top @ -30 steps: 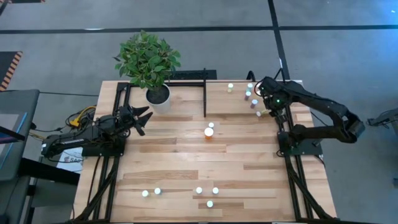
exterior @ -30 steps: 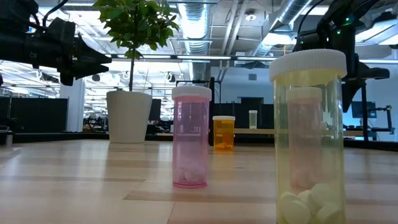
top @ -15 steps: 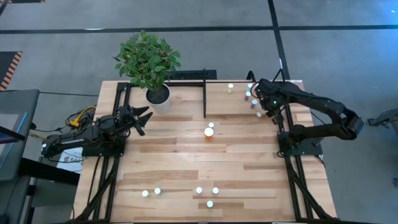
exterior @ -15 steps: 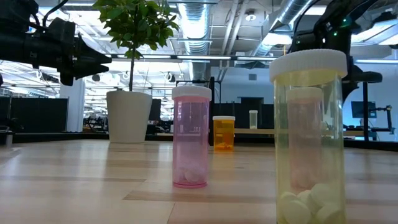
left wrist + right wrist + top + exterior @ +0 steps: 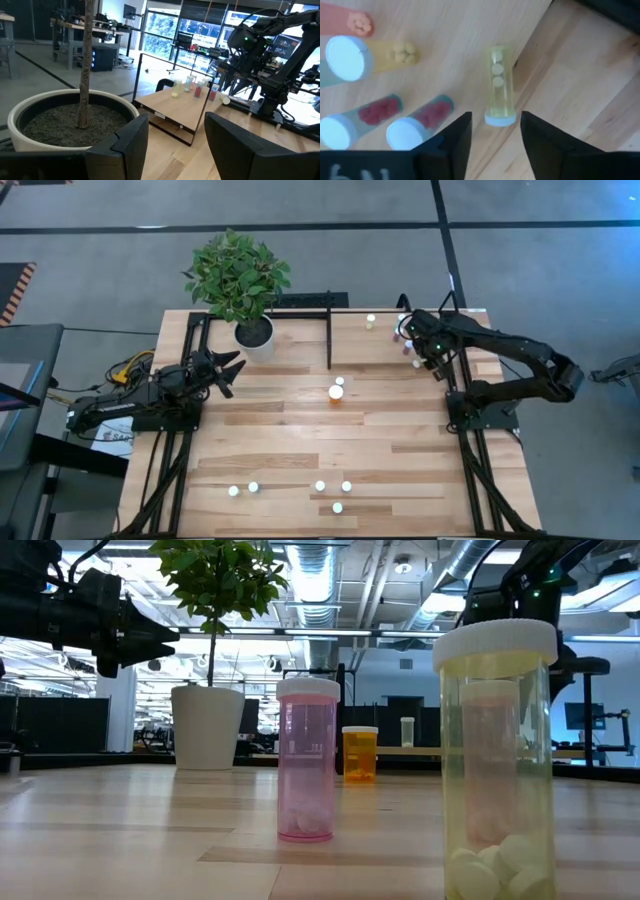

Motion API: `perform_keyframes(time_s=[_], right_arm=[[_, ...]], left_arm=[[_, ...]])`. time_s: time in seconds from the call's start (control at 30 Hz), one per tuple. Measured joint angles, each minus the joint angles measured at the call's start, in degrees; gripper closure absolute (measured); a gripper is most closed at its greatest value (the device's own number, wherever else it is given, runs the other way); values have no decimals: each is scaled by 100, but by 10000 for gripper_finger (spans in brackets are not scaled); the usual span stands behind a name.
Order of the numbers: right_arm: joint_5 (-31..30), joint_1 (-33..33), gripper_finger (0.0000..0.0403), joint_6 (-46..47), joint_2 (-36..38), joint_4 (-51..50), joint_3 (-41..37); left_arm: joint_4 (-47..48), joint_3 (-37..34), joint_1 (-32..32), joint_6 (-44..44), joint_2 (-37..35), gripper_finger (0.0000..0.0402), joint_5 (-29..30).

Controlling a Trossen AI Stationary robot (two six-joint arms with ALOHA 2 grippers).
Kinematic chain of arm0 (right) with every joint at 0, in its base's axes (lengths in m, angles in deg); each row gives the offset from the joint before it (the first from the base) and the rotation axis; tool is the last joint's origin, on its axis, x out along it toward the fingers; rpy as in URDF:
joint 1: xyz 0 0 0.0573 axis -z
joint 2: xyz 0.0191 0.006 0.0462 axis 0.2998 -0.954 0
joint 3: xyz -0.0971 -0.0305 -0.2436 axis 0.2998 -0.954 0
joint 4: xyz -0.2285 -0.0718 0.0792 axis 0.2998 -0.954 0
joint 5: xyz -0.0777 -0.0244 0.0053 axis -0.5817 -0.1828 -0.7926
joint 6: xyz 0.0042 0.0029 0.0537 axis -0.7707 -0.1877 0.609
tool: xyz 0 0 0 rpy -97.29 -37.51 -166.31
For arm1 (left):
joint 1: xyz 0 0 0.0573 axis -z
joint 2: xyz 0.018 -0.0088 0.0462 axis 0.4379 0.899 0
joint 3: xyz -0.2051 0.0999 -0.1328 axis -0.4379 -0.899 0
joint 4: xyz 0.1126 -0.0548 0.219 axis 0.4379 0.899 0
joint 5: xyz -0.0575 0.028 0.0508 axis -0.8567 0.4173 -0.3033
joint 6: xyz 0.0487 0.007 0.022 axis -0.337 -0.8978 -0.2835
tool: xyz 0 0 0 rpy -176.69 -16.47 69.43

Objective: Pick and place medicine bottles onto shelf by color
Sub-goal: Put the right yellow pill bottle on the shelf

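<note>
- The shelf, a flat light-wood board framed in thin black metal bars [image 5: 385, 340], sits at the far edge of the plank tabletop [image 5: 300, 440], toward its far right corner. It already carries a small cluster of white-capped medicine bottles [image 5: 408, 340] at its right end, plus one lone bottle [image 5: 370, 321] near the shelf's far edge.
- In the right wrist view the cluster reads as two reddish-filled bottles [image 5: 420, 122] side by side, with a yellow [image 5: 370, 55] and an orange one beside them, so some colour grouping seems begun.
- The right gripper [image 5: 432, 358] hovers over the shelf's right end. Its fingers stand apart with nothing between them; directly beneath lies a pale yellow-green bottle [image 5: 499, 85] on its side, touching neither finger. I would judge it just set down, and it may want standing up.
- Left to do: a larger orange bottle with a smaller one touching it [image 5: 336, 391] near the tabletop's middle, and five bottles [image 5: 320, 486] strung along the near edge, including a pink one [image 5: 307, 760] and a yellow-green one [image 5: 495, 760].
- The left gripper [image 5: 228, 370] waits at the left edge beside the white plant pot [image 5: 254, 333], fingers apart and empty.
- Roughly half done, by my reckoning.
</note>
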Motion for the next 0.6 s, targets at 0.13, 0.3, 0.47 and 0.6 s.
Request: perform_keyframes(time_s=[0.13, 0.3, 0.47, 0.6], right_arm=[[-34, 0, 180, -5, 0, -35, 0], [-37, -46, 150, -22, 0, -118, 0], [-258, -276, 143, 30, 0, -137, 0], [-472, -453, 142, 179, 0, -172, 0]], left_arm=[[0, 0, 0, 0, 0, 220, 0], [0, 0, 0, -2, 0, 220, -2], [0, 0, 0, 0, 0, 220, -2], [0, 0, -2, 0, 0, 220, -4]])
